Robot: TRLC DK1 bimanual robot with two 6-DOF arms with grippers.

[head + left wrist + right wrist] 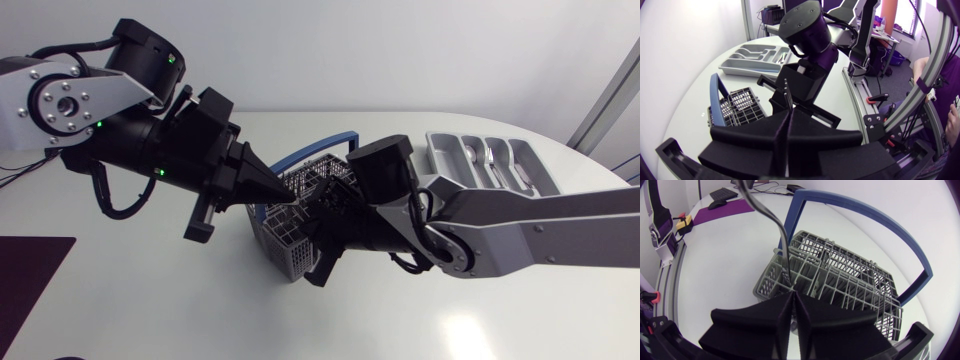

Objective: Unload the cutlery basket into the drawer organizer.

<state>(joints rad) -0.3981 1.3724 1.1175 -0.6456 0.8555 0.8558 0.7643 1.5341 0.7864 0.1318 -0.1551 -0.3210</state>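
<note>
The grey wire cutlery basket [292, 245] with a blue handle [860, 215] stands mid-table. Both grippers meet over it. My left gripper [785, 119], coming from the left [292, 200], is shut on a fork [786, 92] whose tines stick out past the fingertips. My right gripper [791, 294] hangs over the basket's near compartments. It is shut on a thin silver cutlery stem [771, 217] that rises out of the basket. I cannot tell whether that stem belongs to the same fork. The grey drawer organizer [445, 150] lies at the back right with cutlery in it.
A dark purple mat [30, 270] lies at the table's front left edge. My right arm's silver link [540, 225] crosses the table in front of the organizer. My left arm's black wrist [150, 140] hangs over the table left of the basket.
</note>
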